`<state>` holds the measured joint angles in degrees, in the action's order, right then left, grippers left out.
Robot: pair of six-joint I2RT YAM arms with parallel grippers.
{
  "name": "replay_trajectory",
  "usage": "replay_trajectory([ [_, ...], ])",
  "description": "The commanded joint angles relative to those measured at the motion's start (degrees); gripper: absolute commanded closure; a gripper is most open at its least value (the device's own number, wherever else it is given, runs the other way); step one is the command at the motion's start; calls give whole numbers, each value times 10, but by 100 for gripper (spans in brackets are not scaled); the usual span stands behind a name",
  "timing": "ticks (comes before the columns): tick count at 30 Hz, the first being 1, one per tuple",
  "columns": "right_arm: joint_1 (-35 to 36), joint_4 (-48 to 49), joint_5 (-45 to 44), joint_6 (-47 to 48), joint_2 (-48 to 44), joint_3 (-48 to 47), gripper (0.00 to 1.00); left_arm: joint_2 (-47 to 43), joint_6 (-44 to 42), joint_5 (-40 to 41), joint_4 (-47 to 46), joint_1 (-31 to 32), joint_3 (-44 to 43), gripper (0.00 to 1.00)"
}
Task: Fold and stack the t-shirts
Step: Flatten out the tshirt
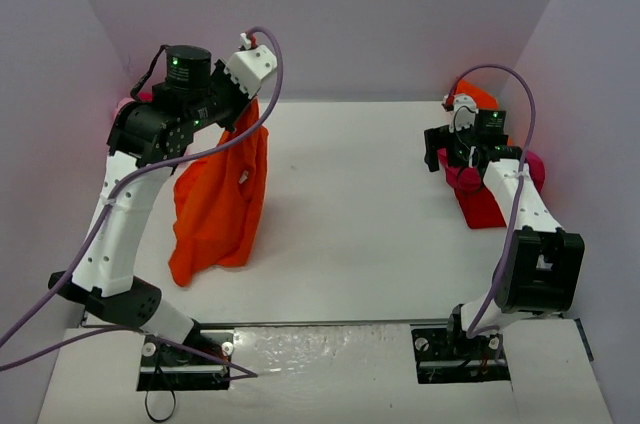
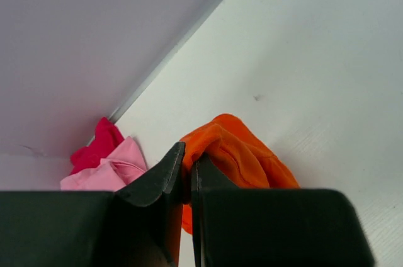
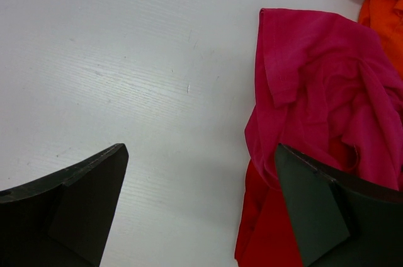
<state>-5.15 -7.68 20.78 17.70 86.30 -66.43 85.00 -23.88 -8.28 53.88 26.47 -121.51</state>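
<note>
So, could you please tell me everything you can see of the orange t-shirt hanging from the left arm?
The orange t-shirt is soft, plain, bright cloth, unfolded and crumpled. The left pincer is shut on a bunched fold at its top, so it hangs in long vertical creases. Its lower end seems to rest on the white table, left of centre.

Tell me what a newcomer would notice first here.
The bright orange t-shirt grabs the eye: it hangs from the shut left gripper on the left, its lower end reaching the table. On the right, the open right gripper hovers beside a crumpled magenta t-shirt lying over a red t-shirt.
</note>
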Motion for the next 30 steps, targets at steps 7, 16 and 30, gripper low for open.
replay_trajectory([
  [7, 5, 13, -9, 7, -19, -20, 0, 39, -15, -31, -24, 67, -77, 94],
  [16, 10, -6, 33, 20, -16, -27, 0, 72, -82, 169, -77, 149, -29, 99],
  [30, 22, -13, 15, 36, -7, -28, 0, 148, -220, 46, 188, 359, -19, 100],
])
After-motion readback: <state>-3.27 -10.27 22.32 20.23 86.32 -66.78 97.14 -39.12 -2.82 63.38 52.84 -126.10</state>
